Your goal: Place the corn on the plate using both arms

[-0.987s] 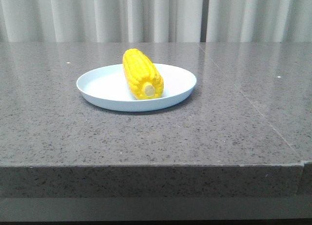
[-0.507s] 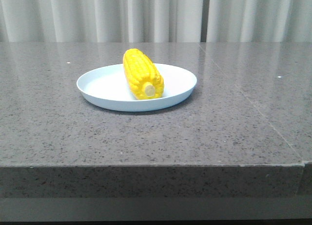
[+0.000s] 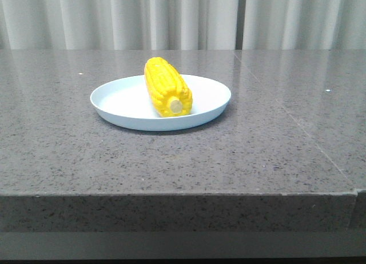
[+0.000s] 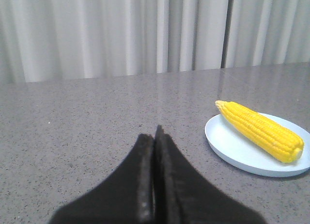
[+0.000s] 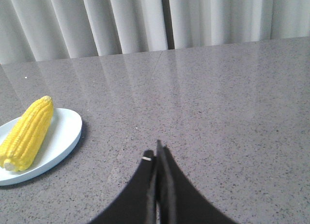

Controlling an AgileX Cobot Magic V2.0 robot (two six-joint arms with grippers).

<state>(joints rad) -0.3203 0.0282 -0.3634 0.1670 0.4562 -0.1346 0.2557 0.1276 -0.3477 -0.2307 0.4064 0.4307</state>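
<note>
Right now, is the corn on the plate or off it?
On it. The corn lies on its side inside the plate, stub end toward the camera; neither tool touches it.

A staged test setting is presented here, more lab or demo room than lived-in kitchen. A long grey speckled stone countertop [image 3: 183, 155] is seen, polished enough that the backdrop is reflected in it, with a thin seam [image 3: 286, 112] running across the slab. Behind it, the whole background is closed off by pale pleated curtains [image 3: 171, 18], hung wall to wall. On the counter only a pale blue plate [image 3: 114, 101] with a yellow corn cob [image 3: 164, 84] is laid out, a single prop on a bare surface.
</note>
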